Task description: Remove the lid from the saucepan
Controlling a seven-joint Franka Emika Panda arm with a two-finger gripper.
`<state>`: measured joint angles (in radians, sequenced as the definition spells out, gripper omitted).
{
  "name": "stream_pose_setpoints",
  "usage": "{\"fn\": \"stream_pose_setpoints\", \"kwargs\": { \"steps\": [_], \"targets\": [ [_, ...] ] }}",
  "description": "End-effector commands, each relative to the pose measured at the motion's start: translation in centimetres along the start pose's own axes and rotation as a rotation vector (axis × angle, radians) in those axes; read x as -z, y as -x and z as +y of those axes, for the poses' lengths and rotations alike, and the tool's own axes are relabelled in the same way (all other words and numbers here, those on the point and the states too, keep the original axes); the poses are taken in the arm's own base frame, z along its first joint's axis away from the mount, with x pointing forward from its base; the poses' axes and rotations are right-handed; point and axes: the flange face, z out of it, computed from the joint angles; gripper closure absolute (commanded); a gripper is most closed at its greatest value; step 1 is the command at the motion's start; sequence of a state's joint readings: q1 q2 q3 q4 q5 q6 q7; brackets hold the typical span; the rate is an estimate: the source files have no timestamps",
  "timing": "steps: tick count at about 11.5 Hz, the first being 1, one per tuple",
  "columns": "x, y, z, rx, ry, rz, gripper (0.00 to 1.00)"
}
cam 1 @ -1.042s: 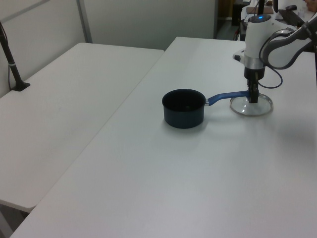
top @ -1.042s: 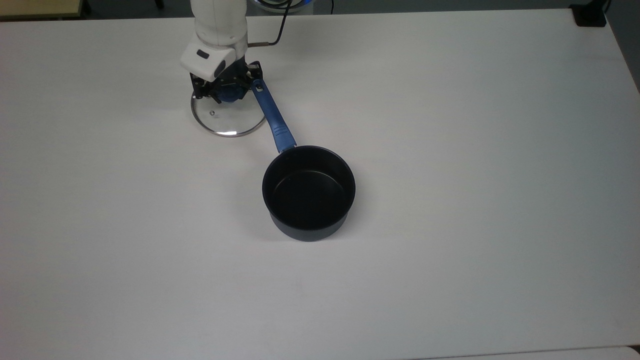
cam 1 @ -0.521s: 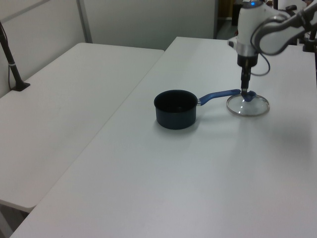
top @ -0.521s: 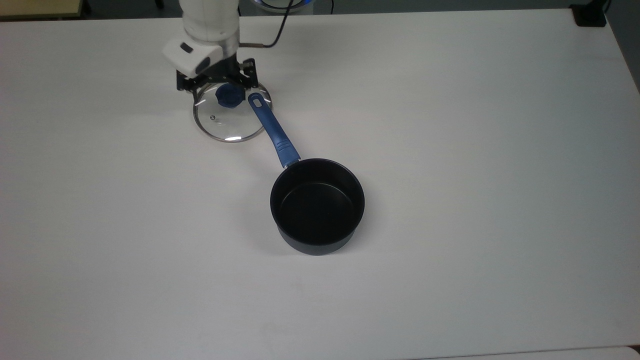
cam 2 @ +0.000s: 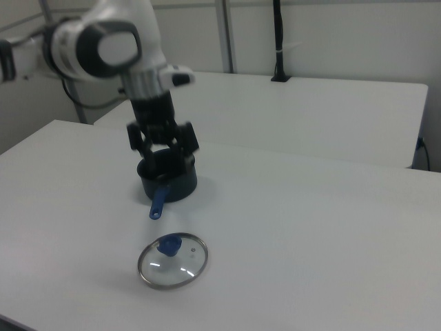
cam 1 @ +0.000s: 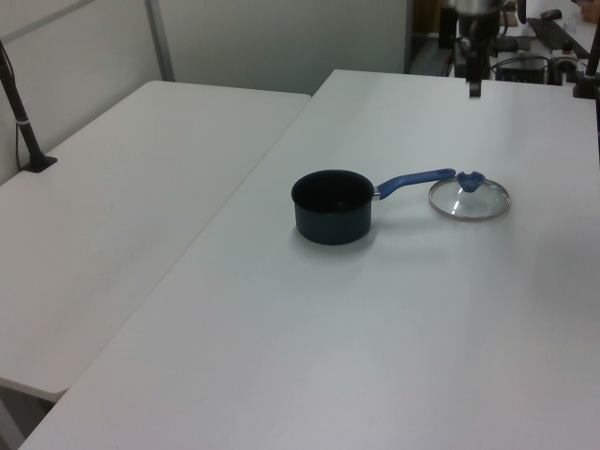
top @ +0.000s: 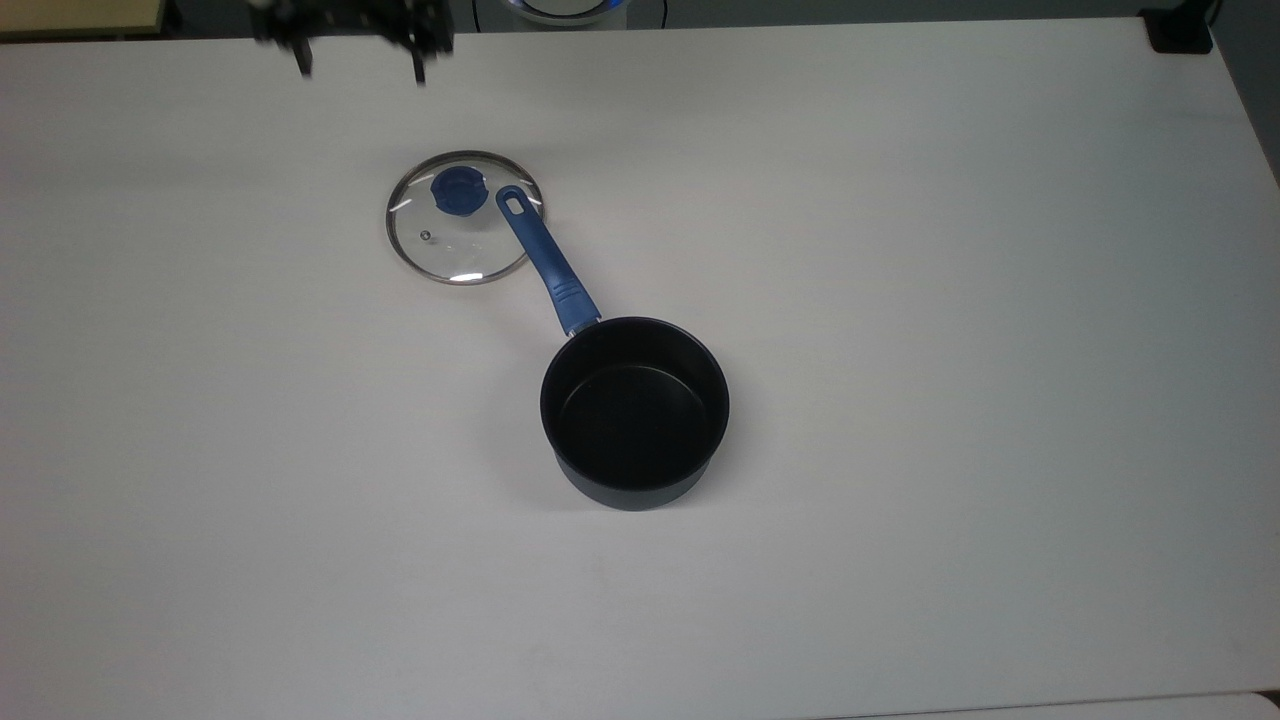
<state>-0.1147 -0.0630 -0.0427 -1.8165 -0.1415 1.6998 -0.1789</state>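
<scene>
The glass lid [top: 461,235] with its blue knob [top: 459,192] lies flat on the white table [top: 900,300], off the pot. The dark saucepan [top: 634,410] stands uncovered, black inside, and the end of its blue handle [top: 545,258] reaches over the lid's rim in the top view. My gripper [top: 360,62] hangs high at the top view's upper left, open and holding nothing, well away from the lid. In the right view the gripper [cam 2: 164,160] hangs in front of the saucepan [cam 2: 176,185], with the lid [cam 2: 172,262] nearer the camera. In the left view, the saucepan [cam 1: 333,204] and lid [cam 1: 469,199] sit side by side.
A second white table [cam 1: 122,187] adjoins on the left view's left, with a black pole [cam 1: 21,112] on it. A black block [top: 1180,30] sits at the top view's upper right corner. Clutter stands past the far edge [cam 1: 525,66].
My gripper has let go of the lid's knob, risen and moved off toward the top view's upper left. The saucepan slid slightly toward the top view's lower right, then stayed still.
</scene>
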Motion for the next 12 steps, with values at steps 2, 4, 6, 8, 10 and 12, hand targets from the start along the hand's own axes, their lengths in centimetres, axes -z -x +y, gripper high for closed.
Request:
{"fn": "stream_pose_setpoints", "kwargs": {
  "steps": [2, 4, 6, 8, 10, 12],
  "targets": [
    [7.2, 2.8, -1.6, -0.035, -0.087, 0.05, 0.0],
    [9.1, 1.7, -3.1, -0.048, -0.111, 0.128, 0.0],
    [9.9, -0.6, -2.3, -0.069, -0.106, 0.183, 0.0],
    [9.1, -1.4, -2.5, -0.071, -0.127, 0.168, 0.0],
    [8.9, -1.6, -2.5, -0.073, -0.136, 0.166, 0.0],
    [9.1, -1.3, -2.5, -0.068, -0.135, 0.163, 0.0]
  ]
}}
